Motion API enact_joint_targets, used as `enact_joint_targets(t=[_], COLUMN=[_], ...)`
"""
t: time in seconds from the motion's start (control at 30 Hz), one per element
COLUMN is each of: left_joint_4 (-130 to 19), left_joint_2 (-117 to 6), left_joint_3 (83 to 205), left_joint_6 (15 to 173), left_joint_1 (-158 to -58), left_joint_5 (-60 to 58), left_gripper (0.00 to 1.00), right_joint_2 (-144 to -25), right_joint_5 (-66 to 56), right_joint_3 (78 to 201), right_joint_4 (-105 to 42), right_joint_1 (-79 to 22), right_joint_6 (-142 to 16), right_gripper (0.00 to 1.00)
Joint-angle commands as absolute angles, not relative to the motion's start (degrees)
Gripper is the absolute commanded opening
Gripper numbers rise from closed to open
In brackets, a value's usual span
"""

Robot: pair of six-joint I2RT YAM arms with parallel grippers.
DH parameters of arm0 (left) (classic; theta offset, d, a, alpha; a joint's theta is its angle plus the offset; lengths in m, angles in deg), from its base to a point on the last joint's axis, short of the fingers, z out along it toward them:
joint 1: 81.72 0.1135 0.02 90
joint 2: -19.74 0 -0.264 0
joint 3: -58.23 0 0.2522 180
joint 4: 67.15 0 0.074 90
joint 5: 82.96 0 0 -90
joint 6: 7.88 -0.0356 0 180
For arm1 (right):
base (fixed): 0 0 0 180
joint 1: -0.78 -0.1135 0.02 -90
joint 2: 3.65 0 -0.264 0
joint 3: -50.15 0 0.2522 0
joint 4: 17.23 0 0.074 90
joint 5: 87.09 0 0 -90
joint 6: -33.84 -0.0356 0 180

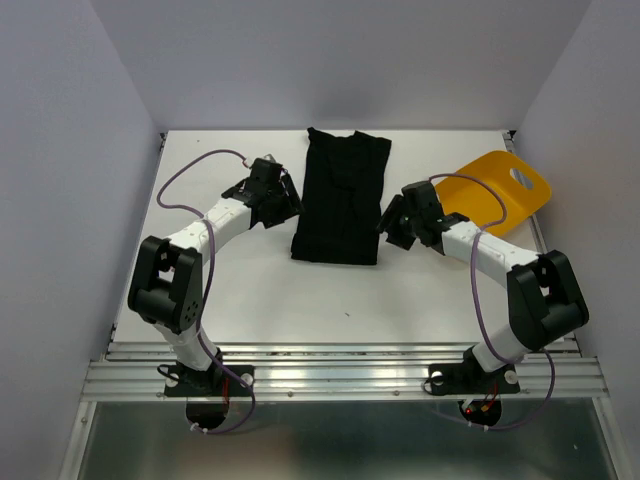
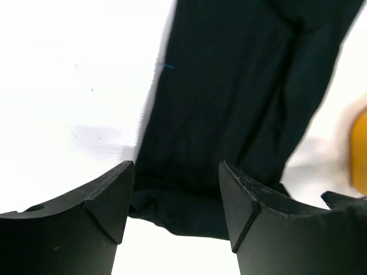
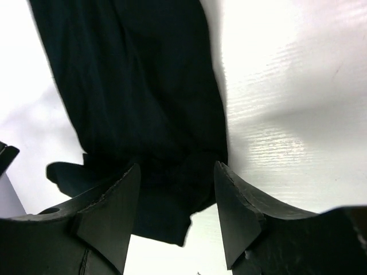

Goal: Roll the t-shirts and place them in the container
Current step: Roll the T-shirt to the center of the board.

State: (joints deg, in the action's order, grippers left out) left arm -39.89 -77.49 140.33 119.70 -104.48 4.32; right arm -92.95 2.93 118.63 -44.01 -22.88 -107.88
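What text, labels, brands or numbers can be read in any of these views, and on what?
None: no readable text in any of the three views.
t-shirt: plain black, no print or tag showing.
yellow tub: bare plastic, no label visible; it is only a blur in the left wrist view.

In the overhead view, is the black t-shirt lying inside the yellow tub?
No, the t-shirt lies folded into a long strip on the table, apart from the yellow tub at the far right.
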Motion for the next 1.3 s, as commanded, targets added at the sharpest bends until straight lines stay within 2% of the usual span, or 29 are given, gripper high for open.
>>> enact_joint_targets(t=[0.0, 0.13, 0.17, 0.2, 0.23, 0.27, 0.33, 0.63, 0.77, 0.8, 0.9, 1.17, 1.27], left_joint_4=[-39.86, -39.77, -39.86, -39.94, -39.94, -40.12, -40.3, -37.84, -38.36, -38.88, -39.94, -42.23, -44.85], left_joint_2=[-70.28, -66.93, -66.4, -65.7, -65.52, -65.26, -64.55, -57.88, -54.18, -53.31, -52.42, -54.97, -57.25], left_joint_3=[142.23, 138.8, 138.09, 136.7, 136.07, 135.46, 133.97, 129.92, 124.83, 122.9, 120.26, 118.4, 118.49], left_joint_6=[117.89, 118.94, 119.38, 120.17, 120.61, 120.96, 121.75, 120.26, 120.61, 120.96, 120.88, 119.3, 118.77], left_joint_1=[-105.88, -107.81, -108.6, -108.78, -108.96, -109.14, -109.23, -109.31, -109.4, -109.31, -109.31, -109.4, -109.58], left_joint_5=[6.42, 8.27, 8.27, 7.83, 7.83, 7.57, 7.39, 8.53, 8.27, 8.1, 6.69, 2.91, 2.12], left_gripper=[0.69, 0.47, 0.36, 0.3, 0.26, 0.15, 0.07, 0.07, 0.17, 0.21, 0.23, 0.2, 0.12], right_joint_2=[-87.42, -86.45, -86.27, -85.66, -85.66, -84.87, -83.82, -80.74, -79.24, -79.41, -80.64, -89.42, -92.85], right_joint_5=[5.2, 7.83, 9.92, 10.55, 11.0, 11.17, 11.35, 10.04, 7.49, 6.79, 5.38, 7.39, 9.24], right_joint_3=[121.21, 123.23, 123.5, 123.33, 122.98, 122.63, 121.92, 117.18, 113.4, 112.61, 113.21, 118.04, 118.4], right_joint_4=[-43.91, -47.33, -48.12, -48.3, -48.13, -47.52, -47.08, -51.03, -50.33, -49.46, -48.31, -48.48, -48.39], right_joint_1=[-22.59, -27.42, -30.21, -31.55, -32.69, -34.88, -36.91, -38.94, -38.94, -38.94, -38.94, -38.94, -38.94], right_joint_6=[-102.84, -97.48, -96.08, -95.45, -95.1, -94.57, -94.22, -96.58, -99.49, -99.93, -99.84, -99.84, -100.54], right_gripper=[0.6, 0.6, 0.59, 0.58, 0.56, 0.5, 0.43, 0.4, 0.38, 0.34, 0.27, 0.18, 0.14])
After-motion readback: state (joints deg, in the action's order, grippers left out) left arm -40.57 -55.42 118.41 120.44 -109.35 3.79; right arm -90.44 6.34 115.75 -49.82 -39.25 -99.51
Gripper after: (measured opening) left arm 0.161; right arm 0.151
